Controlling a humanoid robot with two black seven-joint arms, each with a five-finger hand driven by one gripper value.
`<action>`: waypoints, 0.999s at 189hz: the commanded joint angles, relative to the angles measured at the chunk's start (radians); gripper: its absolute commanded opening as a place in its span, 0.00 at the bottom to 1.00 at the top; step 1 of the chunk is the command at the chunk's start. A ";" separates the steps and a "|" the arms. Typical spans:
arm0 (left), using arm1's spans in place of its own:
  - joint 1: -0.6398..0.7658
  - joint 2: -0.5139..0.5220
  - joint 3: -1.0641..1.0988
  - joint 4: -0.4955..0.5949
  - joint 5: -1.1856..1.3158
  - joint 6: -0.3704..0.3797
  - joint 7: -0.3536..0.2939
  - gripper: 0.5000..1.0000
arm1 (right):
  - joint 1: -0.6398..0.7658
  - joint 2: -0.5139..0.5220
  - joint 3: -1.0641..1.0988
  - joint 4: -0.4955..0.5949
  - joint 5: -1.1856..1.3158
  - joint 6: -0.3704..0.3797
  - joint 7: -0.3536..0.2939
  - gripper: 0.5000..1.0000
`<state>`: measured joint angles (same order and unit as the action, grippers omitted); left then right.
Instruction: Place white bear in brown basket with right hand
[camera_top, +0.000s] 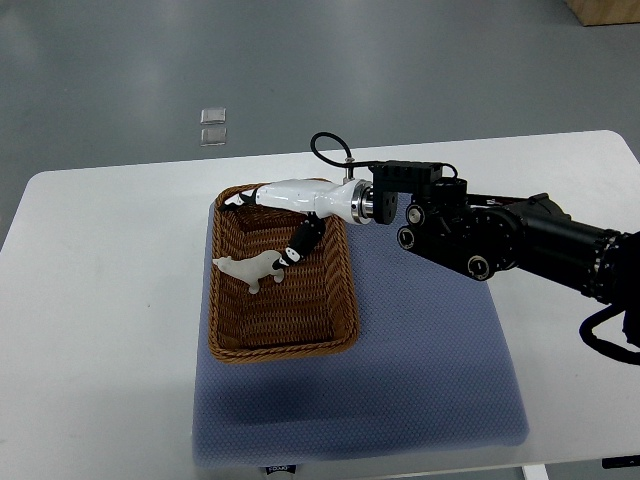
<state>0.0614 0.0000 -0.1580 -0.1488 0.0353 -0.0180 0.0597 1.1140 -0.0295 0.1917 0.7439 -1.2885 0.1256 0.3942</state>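
Over the brown basket (283, 268), the white bear (253, 268) is free of the right hand's (300, 215) fingers (300, 243); released toward nine o'clock, it could be snagged on the rim.

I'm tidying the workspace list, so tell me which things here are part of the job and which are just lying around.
Part of the job:
white bear
brown basket
right hand

Just lying about:
blue mat
white table
two small clear squares on the floor
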 joint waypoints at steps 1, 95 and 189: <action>0.000 0.000 0.000 0.000 0.000 0.000 0.000 1.00 | -0.002 -0.013 0.063 0.000 0.124 0.023 -0.005 0.79; 0.000 0.000 0.000 0.000 0.000 0.001 0.000 1.00 | -0.174 -0.125 0.296 0.000 0.709 0.057 -0.176 0.82; 0.000 0.000 0.000 0.000 0.000 0.000 0.000 1.00 | -0.310 -0.208 0.417 -0.014 1.200 0.101 -0.328 0.84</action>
<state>0.0613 0.0000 -0.1580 -0.1488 0.0354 -0.0181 0.0598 0.8148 -0.2173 0.6082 0.7371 -0.2024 0.2187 0.0781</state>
